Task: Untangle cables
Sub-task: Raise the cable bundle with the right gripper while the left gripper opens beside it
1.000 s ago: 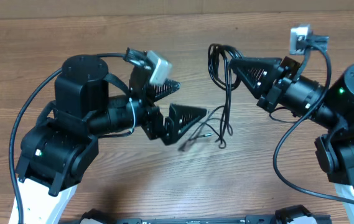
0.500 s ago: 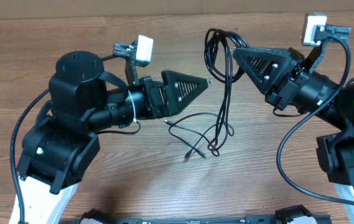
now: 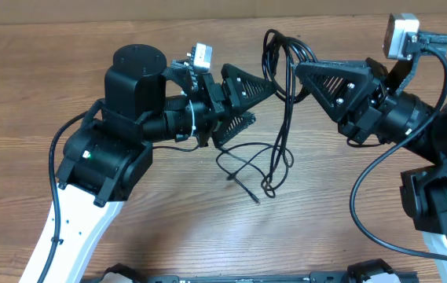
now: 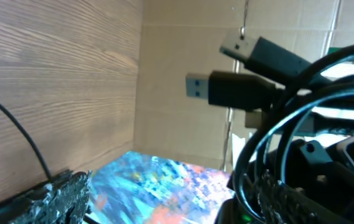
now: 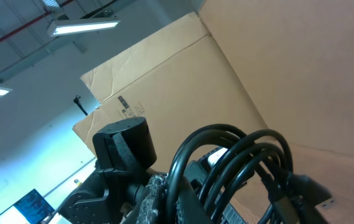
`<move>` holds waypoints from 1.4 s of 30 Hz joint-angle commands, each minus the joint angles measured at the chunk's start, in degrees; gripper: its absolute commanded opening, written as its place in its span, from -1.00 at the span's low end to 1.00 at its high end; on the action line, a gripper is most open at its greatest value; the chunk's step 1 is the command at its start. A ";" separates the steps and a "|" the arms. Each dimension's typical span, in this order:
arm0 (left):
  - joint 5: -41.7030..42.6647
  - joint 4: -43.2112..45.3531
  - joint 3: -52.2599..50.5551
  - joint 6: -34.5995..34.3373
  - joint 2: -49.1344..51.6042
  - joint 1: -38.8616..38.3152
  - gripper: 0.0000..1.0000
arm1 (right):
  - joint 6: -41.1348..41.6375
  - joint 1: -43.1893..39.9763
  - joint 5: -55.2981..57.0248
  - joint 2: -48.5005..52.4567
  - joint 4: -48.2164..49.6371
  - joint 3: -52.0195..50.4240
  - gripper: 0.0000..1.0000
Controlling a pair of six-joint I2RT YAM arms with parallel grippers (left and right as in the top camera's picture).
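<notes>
Black cables [image 3: 285,110] are hanging in a bundle from the right gripper [image 3: 302,69], which in the overhead view is clenching them just below their looped top. Their lower ends are dangling above the wooden table [image 3: 129,47], and the left gripper [image 3: 264,97] is standing spread just beside the bundle, grasping nothing. The left wrist view is showing cable loops [image 4: 260,146] and two USB plugs [image 4: 232,87] hanging close ahead of the parted fingers [image 4: 58,190]. The right wrist view is showing several strands [image 5: 251,152] arching up out of the closed claw.
</notes>
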 commanded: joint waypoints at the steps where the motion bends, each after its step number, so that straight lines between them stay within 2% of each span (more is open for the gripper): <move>1: 2.47 1.84 1.05 -2.75 0.02 -0.44 0.69 | -0.26 -0.11 -1.27 0.07 0.37 1.25 -0.92; 9: 11.43 1.81 1.05 -2.82 0.02 -0.44 0.49 | -2.89 -0.15 -1.16 0.11 -0.70 1.25 -0.93; 21: 12.92 1.86 1.05 -8.81 0.02 -0.13 0.57 | -3.10 -0.15 -1.27 0.11 -0.94 1.25 -0.92; 27: 18.97 1.88 1.05 -8.35 0.02 3.52 0.60 | -3.10 -0.15 -1.27 0.11 -0.94 1.25 -0.93; 32: 18.75 1.88 1.05 -8.13 0.02 5.33 0.60 | -3.10 -0.15 -1.29 0.11 -0.94 1.25 -0.92; 42: 9.14 1.90 1.05 -11.17 0.09 3.98 0.67 | -3.06 -0.11 -2.36 0.13 -0.94 1.25 -0.92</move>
